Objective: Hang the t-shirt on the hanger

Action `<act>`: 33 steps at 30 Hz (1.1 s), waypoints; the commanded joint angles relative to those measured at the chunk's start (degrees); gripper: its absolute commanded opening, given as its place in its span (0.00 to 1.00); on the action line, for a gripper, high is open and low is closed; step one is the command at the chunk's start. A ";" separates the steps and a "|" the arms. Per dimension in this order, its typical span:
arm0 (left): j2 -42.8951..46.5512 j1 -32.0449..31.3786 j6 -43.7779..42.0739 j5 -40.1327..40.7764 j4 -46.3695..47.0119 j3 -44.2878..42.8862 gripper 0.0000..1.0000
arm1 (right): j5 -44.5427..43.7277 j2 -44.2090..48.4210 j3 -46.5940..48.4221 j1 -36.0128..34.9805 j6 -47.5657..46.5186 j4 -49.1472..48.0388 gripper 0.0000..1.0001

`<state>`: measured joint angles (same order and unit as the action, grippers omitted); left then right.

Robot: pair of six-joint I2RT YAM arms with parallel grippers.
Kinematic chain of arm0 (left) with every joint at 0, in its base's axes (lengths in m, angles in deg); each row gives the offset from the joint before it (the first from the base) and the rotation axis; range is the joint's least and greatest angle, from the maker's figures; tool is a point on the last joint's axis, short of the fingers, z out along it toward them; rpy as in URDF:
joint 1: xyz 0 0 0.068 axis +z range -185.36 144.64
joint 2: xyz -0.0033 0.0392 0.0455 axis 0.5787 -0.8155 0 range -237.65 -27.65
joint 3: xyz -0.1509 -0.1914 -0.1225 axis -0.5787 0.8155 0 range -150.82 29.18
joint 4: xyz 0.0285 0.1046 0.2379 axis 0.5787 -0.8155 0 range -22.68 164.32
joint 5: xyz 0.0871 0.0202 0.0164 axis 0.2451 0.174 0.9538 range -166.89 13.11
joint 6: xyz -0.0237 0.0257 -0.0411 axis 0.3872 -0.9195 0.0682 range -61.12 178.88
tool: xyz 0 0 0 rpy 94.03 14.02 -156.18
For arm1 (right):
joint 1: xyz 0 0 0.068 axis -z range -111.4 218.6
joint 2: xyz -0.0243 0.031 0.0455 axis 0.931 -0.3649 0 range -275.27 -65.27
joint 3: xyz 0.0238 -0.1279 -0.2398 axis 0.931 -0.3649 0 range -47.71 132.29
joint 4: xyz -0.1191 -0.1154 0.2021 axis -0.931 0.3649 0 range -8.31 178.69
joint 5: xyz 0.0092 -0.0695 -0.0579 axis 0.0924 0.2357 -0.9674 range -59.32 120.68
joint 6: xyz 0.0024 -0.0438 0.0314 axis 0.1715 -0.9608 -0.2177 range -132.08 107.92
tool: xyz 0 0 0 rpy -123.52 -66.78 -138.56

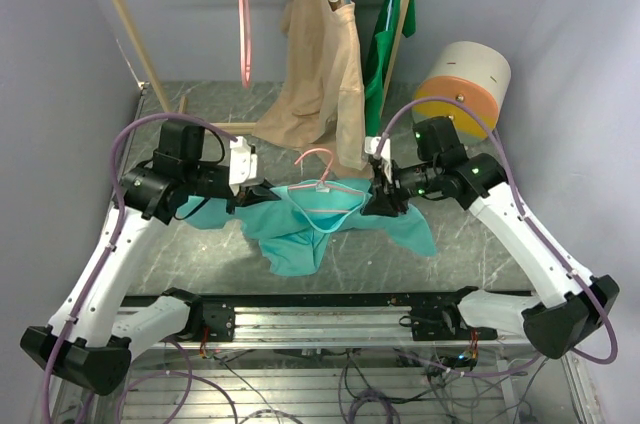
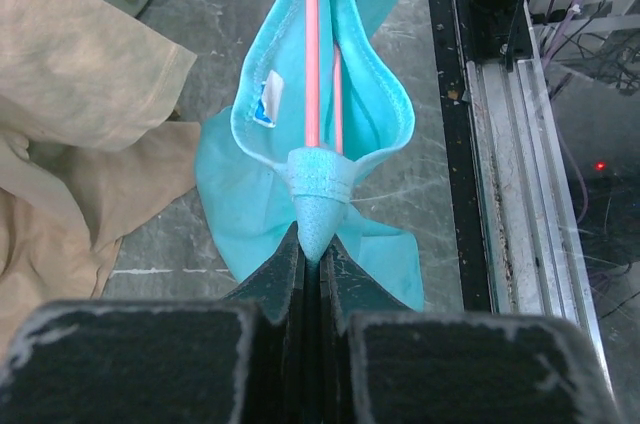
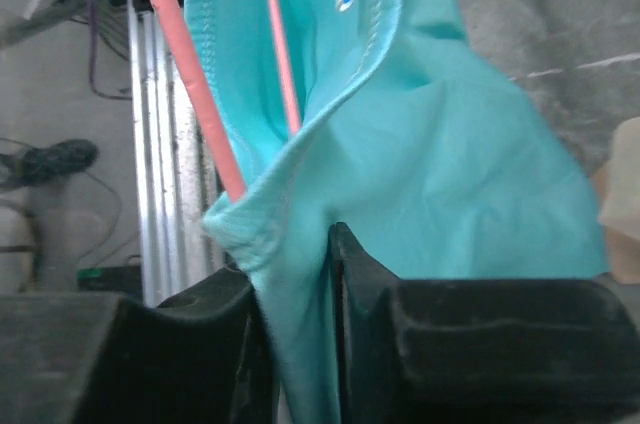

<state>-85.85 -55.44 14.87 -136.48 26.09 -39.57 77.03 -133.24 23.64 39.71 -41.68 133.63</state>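
Over the grey marble table [image 1: 180, 254], the teal t-shirt [image 1: 300, 234] hung stretched between both pincers, left gripper [image 1: 264, 192] clamped on one shoulder, right gripper [image 1: 377, 200] clamped on the other, pink hanger [image 2: 311, 44] sitting inside the collar between them.

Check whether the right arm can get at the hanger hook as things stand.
Probably not yet. The hook sticks up free of the cloth, close to the right gripper, but that gripper is shut on the t-shirt and would have to let go first.
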 commanded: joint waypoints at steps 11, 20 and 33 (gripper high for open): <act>0.62 0.55 2.00 4.84 0.82 -0.52 0.34 | 2.28 4.40 0.78 5.73 0.54 -2.80 0.00; 2.15 0.76 5.99 8.38 1.88 0.01 0.80 | 2.52 5.99 2.00 7.79 1.41 -1.85 0.00; 1.87 1.09 45.03 19.59 31.93 -12.85 0.98 | -5.27 7.93 12.56 7.80 5.79 2.94 0.00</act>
<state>-85.08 -54.67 49.05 -120.79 48.87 -49.12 75.54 -127.05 32.50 47.12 -38.36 134.29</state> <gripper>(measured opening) 0.981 0.017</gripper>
